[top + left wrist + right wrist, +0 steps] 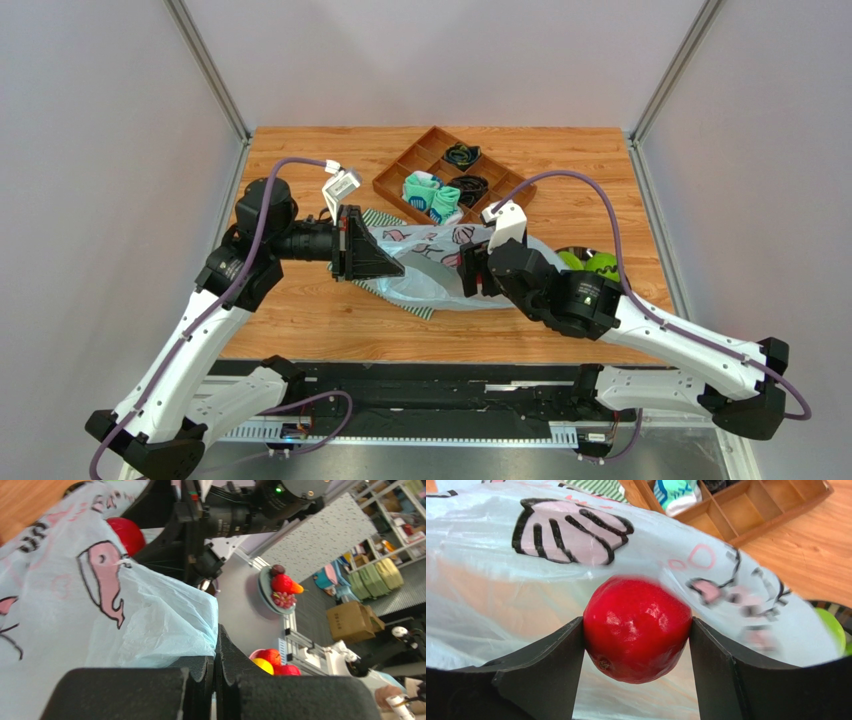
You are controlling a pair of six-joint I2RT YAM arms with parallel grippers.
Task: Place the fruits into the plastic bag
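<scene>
Plastic bag (432, 272): thin, pale-blue, translucent, with a pink-and-black whale and shell print plus lettering. It lies crumpled mid-table, with one edge lifted and pinched flat in the left gripper (216, 655). Red fruit (637, 630): round and glossy, small dimple low on one side, clamped between the fingers of the right gripper (636, 626) right up against the bag film; unclear if it is inside the mouth. Green fruits (592, 265): bright green with dark stripes, just right of the bag, partly hidden.

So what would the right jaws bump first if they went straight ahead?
Most likely the bag: it fills the view right behind the red fruit they hold. How close it is, the picture doesn't show.
</scene>
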